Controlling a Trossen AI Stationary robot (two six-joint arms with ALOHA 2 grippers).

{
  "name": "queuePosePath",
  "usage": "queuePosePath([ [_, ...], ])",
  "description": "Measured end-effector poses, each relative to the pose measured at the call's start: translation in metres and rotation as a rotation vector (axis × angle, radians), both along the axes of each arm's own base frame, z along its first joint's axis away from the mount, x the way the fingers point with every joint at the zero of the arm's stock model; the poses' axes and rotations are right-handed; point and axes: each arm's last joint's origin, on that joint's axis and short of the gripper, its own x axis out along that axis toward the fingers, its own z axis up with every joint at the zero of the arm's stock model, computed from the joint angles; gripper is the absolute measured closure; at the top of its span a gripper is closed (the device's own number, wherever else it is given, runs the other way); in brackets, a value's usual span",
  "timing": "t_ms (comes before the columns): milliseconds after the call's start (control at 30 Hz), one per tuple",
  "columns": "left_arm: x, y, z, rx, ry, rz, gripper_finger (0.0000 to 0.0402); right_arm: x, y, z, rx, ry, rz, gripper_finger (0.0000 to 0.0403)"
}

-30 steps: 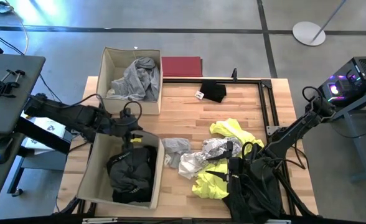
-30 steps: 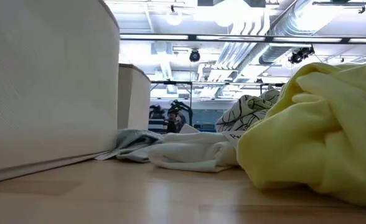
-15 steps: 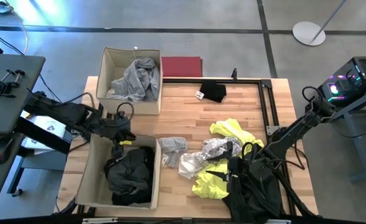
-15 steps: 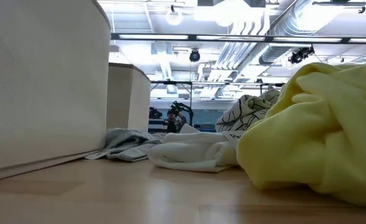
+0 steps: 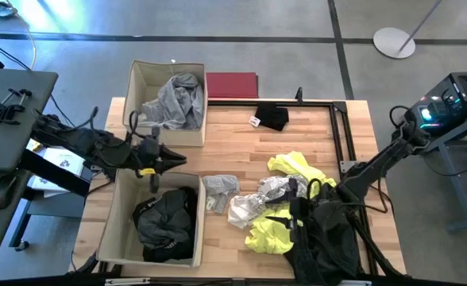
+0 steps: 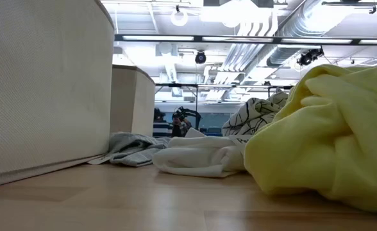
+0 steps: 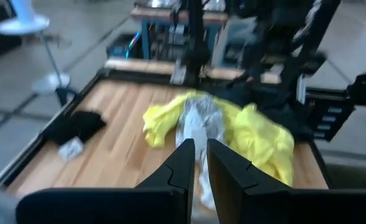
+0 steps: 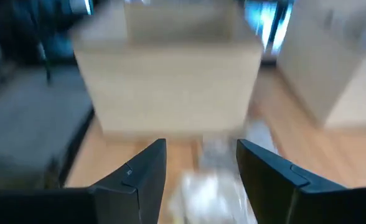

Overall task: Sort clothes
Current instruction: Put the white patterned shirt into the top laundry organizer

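1. Two beige fabric boxes stand on the wooden table (image 5: 241, 143): the far box (image 5: 138, 79) holds a light grey garment (image 5: 174, 99), and the near beige fabric box (image 5: 118, 226) holds a black garment (image 5: 166, 222).
2. The left gripper (image 5: 166, 160) hangs over the far rim of the near box, with nothing between its fingers; its jaws are nearly shut, a thin gap showing in the left wrist view.
3. The right gripper (image 8: 198, 165) sits high over the unsorted pile, well to the side of the near box, with its jaws open and empty.
4. Unsorted clothes lie beside the near box: a small pale grey garment (image 5: 218, 191) just beside its wall, then a white patterned garment (image 5: 257, 199), a neon yellow garment (image 5: 293, 171) and a dark garment (image 5: 321, 238) farther off. A small black garment (image 5: 272, 117) lies apart, toward the far box, near a flat dark red rectangle (image 5: 232, 84).
5. The step in hand looks like reaching for the next garment. It would go best to open the left jaws wide before descending, take the pale grey piece nearest the near box, pinch a raised fold and not a flat edge, and lift clear of the box wall before carrying.
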Motion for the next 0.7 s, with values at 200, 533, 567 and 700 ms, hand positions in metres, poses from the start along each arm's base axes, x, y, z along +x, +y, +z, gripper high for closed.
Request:
queuePosePath([
  [200,0.025,-0.017,-0.019,0.061,-0.046,-0.055,0.0369,-0.001,-0.031,-0.016,0.112,0.434,-0.156,0.0219],
  [533,0.058,-0.045,-0.054,0.118,0.076,-0.106,0.0369,-0.003,-0.056,-0.066,0.105,0.768,-0.198,0.0243],
  [567,0.06,-0.048,-0.058,0.125,0.09,-0.11,0.0369,-0.002,-0.057,-0.072,0.097,0.783,-0.209,0.0252],
  [700,0.07,-0.054,-0.07,0.158,0.136,-0.122,0.0369,0.006,-0.064,-0.091,0.034,0.819,-0.287,0.0304],
])
